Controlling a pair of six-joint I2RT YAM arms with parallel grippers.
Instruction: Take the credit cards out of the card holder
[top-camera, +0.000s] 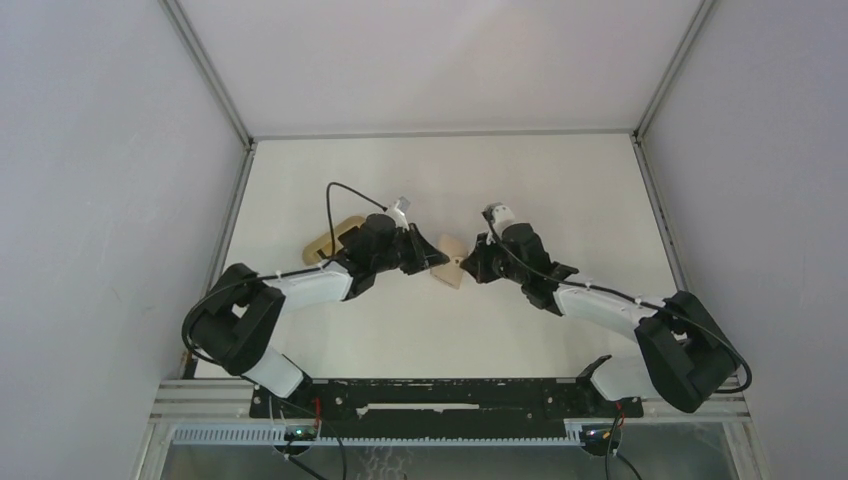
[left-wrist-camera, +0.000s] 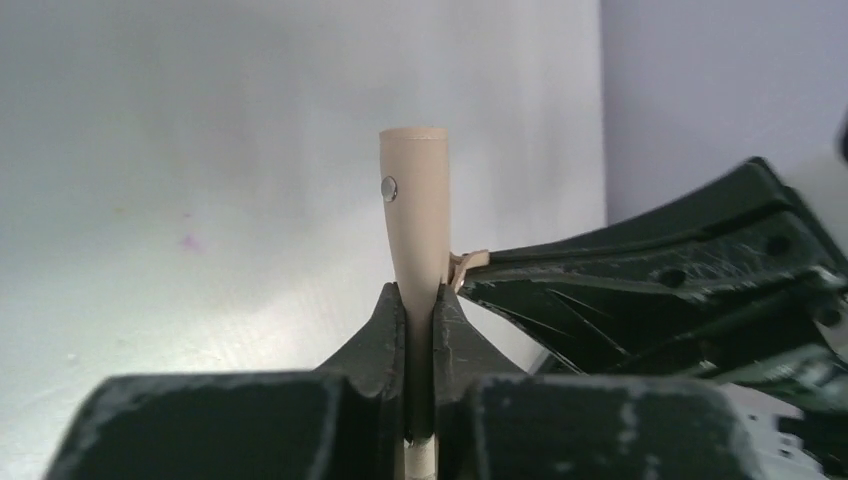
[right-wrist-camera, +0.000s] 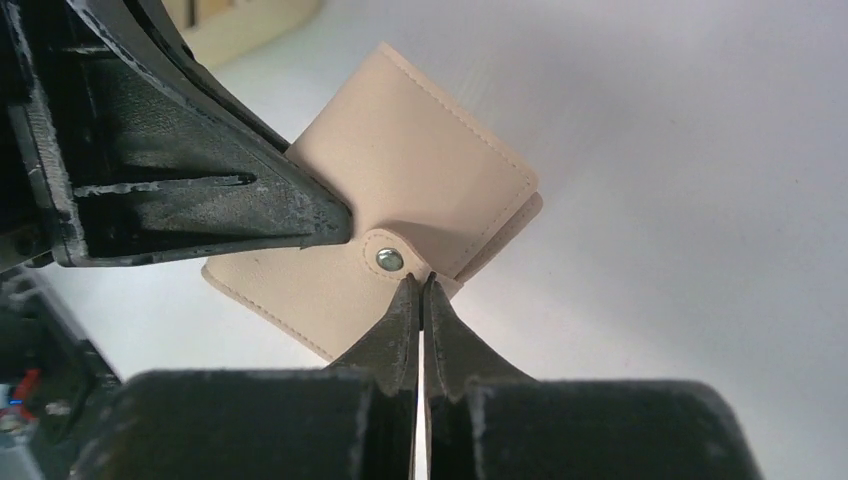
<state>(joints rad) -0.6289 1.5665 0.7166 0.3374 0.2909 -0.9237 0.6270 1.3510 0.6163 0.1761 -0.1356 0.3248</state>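
Note:
The beige card holder hangs folded between my two grippers above the table. My left gripper is shut on one edge of it; in the left wrist view the card holder stands edge-on out of the left gripper, its snap showing. My right gripper is shut on the short closing tab just below the snap, and the card holder is seen flat-on there. The left gripper's fingers clamp its left side. The credit cards are hidden.
An oval tan wooden tray lies on the white table behind the left arm; its corner shows in the right wrist view. Grey walls stand on both sides and at the back.

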